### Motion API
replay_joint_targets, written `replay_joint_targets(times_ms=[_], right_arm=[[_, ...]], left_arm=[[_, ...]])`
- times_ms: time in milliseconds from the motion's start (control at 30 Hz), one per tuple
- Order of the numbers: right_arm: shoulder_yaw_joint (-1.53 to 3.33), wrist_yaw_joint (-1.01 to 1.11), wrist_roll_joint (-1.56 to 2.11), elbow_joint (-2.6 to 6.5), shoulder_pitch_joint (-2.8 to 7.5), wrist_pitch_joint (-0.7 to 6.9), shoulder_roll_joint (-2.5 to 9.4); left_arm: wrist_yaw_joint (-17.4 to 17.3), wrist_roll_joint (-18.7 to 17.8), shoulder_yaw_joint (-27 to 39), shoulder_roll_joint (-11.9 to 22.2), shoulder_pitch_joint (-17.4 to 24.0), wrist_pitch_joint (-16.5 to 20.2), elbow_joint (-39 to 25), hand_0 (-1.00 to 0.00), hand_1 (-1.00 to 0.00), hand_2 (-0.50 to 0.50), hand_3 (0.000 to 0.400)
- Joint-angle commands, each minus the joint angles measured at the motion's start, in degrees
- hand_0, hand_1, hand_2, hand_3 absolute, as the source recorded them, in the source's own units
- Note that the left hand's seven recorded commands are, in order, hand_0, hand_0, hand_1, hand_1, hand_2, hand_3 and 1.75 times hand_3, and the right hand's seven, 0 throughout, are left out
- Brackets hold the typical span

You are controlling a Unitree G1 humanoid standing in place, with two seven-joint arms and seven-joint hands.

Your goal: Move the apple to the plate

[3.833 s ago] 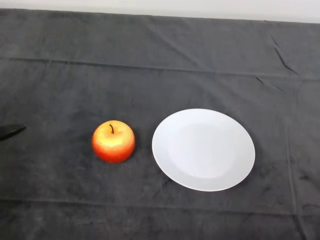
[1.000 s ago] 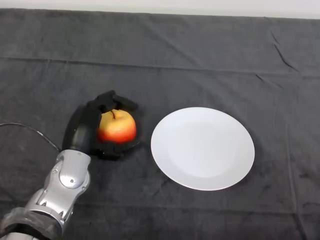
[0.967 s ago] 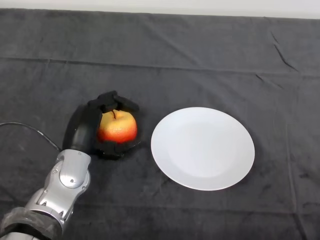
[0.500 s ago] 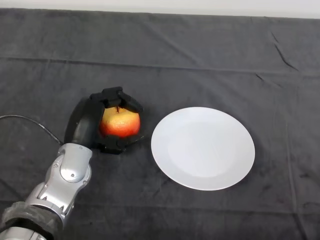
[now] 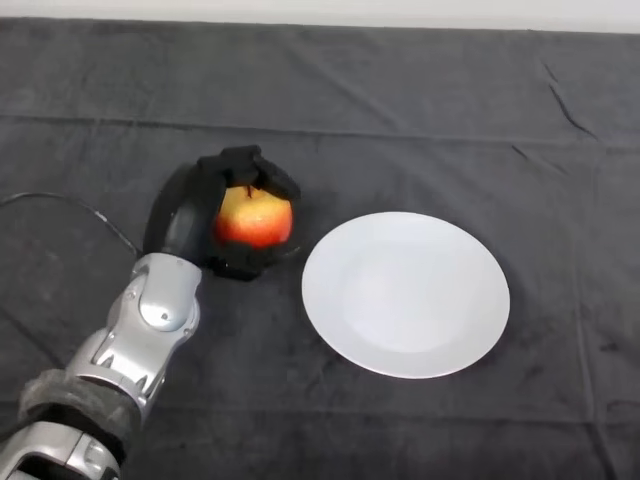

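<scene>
Bare cloth [image 5: 400, 130] surrounds the plate [image 5: 406, 296]; nothing apparently obstructs.

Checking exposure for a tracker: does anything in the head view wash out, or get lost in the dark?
Head view: the white plate is evenly bright, its surface showing little detail; the black left hand nearly merges with the dark cloth; the apple stands out clearly.

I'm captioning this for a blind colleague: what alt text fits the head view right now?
A robot's black left hand is curled around a red-yellow apple, left of an empty white plate. Both are over a table covered in dark cloth, and the silver-grey arm enters from the lower left.
</scene>
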Motion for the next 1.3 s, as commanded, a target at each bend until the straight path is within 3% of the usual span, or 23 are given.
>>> replay_joint_targets(times_ms=[33,533,1300], right_arm=[[-0.19,0.41,1.28,5.12,5.12,5.22,5.29],[-0.04,0.41,1.42,5.01,5.15,5.3,5.31],[0.15,0.43,1.62,5.03,5.14,5.28,5.31]], left_arm=[[0.7,0.8,-1.6,-0.2,-1.9,-0.2,-2.5,-1.0,-1.0,0.0,0.4],[0.7,0.6,-7.8,-0.9,-1.0,-0.1,-6.9,-1.0,-1.0,0.0,0.4],[1.8,-2.5,-19.0,-2.4,-1.2,-0.5,-5.1,-1.0,-1.0,0.0,0.4]])
